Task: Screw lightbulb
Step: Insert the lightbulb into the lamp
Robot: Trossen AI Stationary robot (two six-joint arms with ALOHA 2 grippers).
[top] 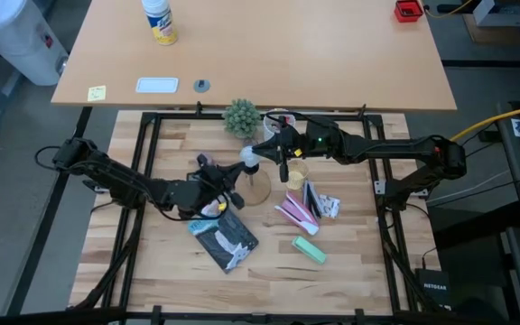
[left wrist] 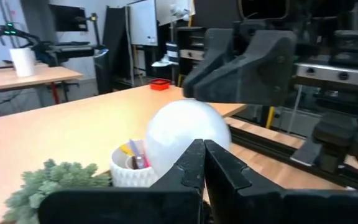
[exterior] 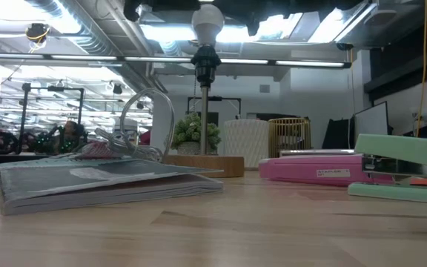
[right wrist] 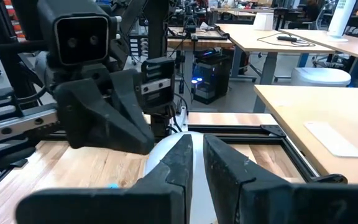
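At table centre, lightbulb [exterior: 207,22] already sits upright in the black socket [exterior: 205,63] of the wooden stand [top: 256,187]. Left gripper [top: 233,177] at its 8 o'clock, right gripper [top: 264,150] at 2 o'clock, left closed, empty, right slightly open at the bulb (gripping? unclear). Seating unconfirmed; remaining: tighten, retract.

Two matte black jointed arms, each tool [left wrist: 202,163] wedge-fingered.

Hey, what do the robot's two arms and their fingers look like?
Both arms are dark, slender and jointed, with black cables trailing from their bases. The left gripper and right gripper end in blocky black housings with flat, tapering matte black fingers. The right arm shows a small green light near its wrist.
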